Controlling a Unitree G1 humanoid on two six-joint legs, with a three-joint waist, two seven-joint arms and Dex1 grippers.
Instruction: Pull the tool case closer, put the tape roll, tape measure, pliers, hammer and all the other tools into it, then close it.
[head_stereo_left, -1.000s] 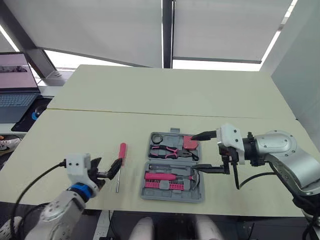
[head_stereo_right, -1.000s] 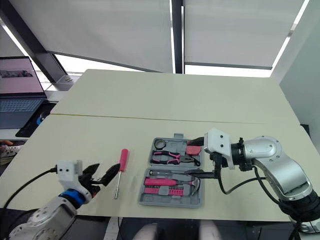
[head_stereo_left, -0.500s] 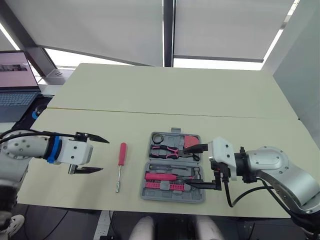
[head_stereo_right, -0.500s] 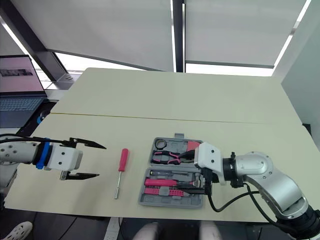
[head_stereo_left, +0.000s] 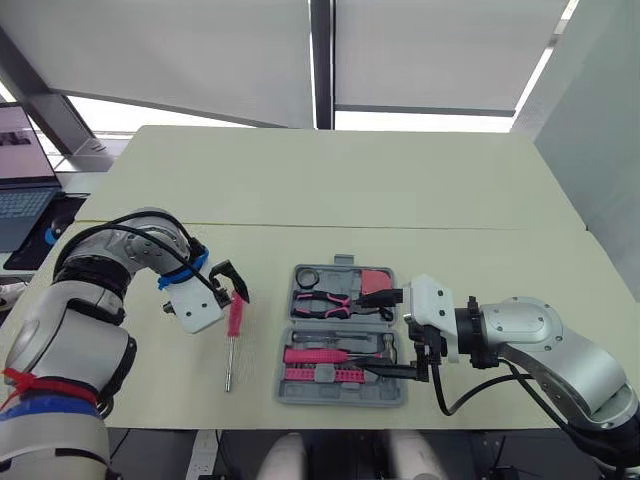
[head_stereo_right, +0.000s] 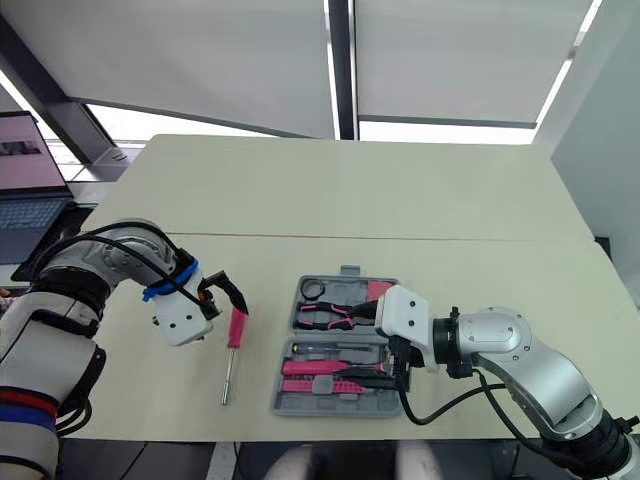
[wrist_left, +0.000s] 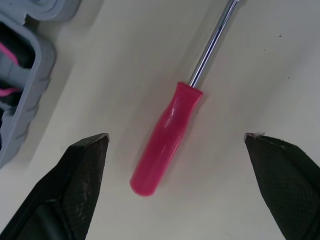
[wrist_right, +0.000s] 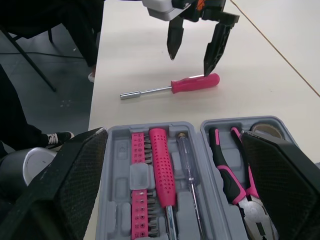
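The grey tool case (head_stereo_left: 342, 385) lies open near the table's front edge. It holds a tape roll (head_stereo_left: 308, 277), a pink tape measure (head_stereo_left: 376, 282), pink-handled pliers (head_stereo_left: 328, 300), a pink-handled tool (head_stereo_left: 313, 354) and a row of bits. A pink-handled screwdriver (head_stereo_left: 232, 325) lies on the table left of the case. My left gripper (head_stereo_left: 233, 283) is open just above its handle (wrist_left: 167, 137), one finger (wrist_left: 75, 185) on each side and apart from it. My right gripper (head_stereo_left: 365, 335) is open and empty at the case's right side, its fingers reaching over the case (wrist_right: 125, 200).
A laptop (head_stereo_left: 20, 190) stands off the table's left edge. A seam (head_stereo_left: 400, 229) runs across the table behind the case. Bare tabletop stretches behind and to the right of the case. The front edge is close under the case.
My left arm has swung in from the left, and its open gripper now straddles the screwdriver handle. My right gripper has edged left over the case. The camera has shifted slightly.
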